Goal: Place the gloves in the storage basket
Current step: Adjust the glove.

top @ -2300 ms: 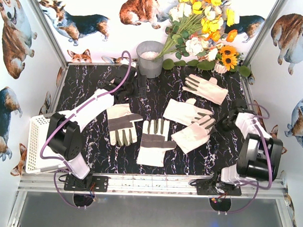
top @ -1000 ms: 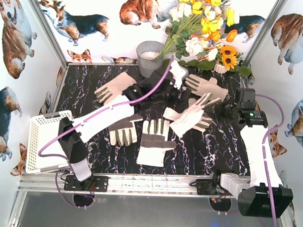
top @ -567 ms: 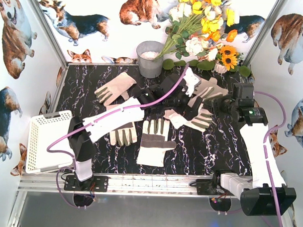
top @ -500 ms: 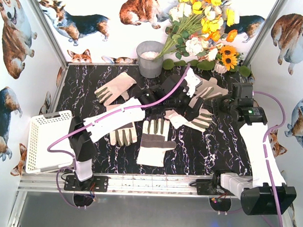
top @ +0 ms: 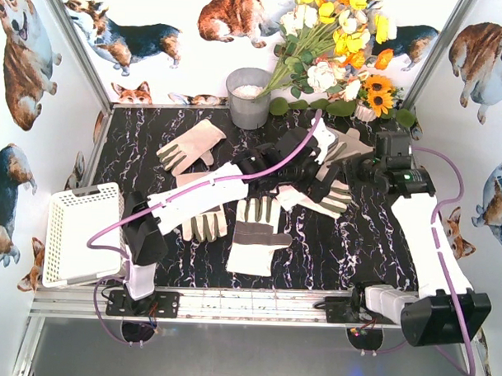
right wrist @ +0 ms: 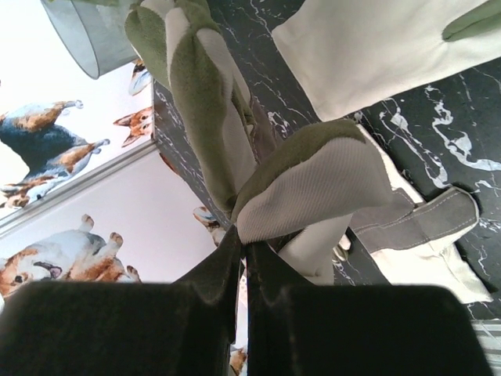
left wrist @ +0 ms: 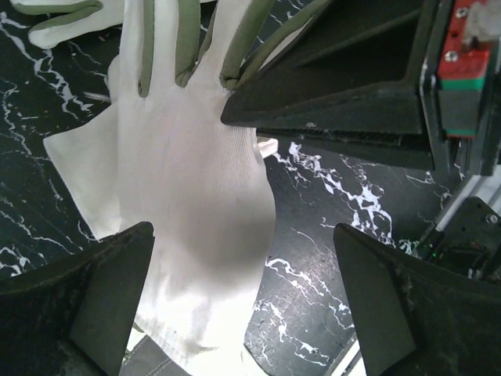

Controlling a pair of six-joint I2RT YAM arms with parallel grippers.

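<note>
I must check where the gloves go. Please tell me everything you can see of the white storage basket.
The storage basket is a white rectangular tub, plastic by its look, with slotted lattice walls and an open top. It stands upright at the near left corner of the black marbled table, its long side running front to back. No glove shows inside. The left arm rises beside its right wall.

Left arm (top: pixel 197 204), right arm (top: pixel 418 239): white link shells, black joint housings, purple cables (top: pixel 90 242); black bases (top: pixel 152 304) on aluminium rail (top: pixel 255 302).
</note>
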